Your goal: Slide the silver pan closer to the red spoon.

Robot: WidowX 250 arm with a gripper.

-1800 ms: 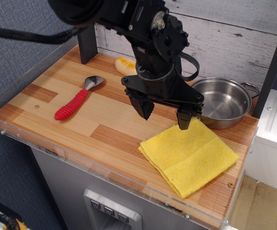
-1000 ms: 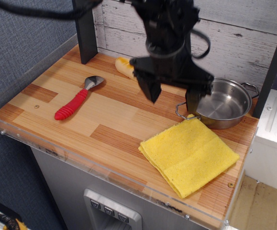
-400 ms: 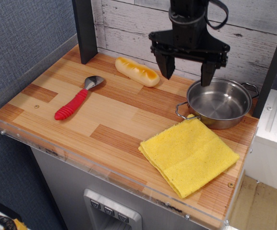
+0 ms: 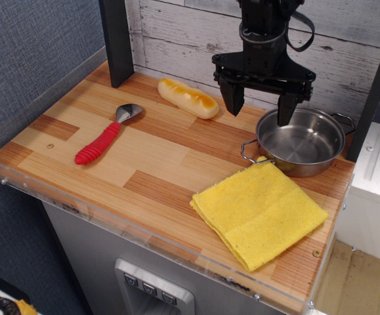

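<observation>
1 gripper (image 4: pixel 260 110) held w/ jaws apart above silver pan (image 4: pixel 302 141) rear-left rim | pan seated at table (image 4: pixel 144 164) right rear, touching yellow cloth (image 4: pixel 260 213) | red spoon (image 4: pixel 107 136) left, well apart

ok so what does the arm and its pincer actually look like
The pincer is all black: a flat crossbar carrying two blocky fingers that taper to blunt tips. Above it rises a narrower dark wrist column built from stacked segments. A black cable loops out beside the wrist. No markings or labels can be made out.
</observation>
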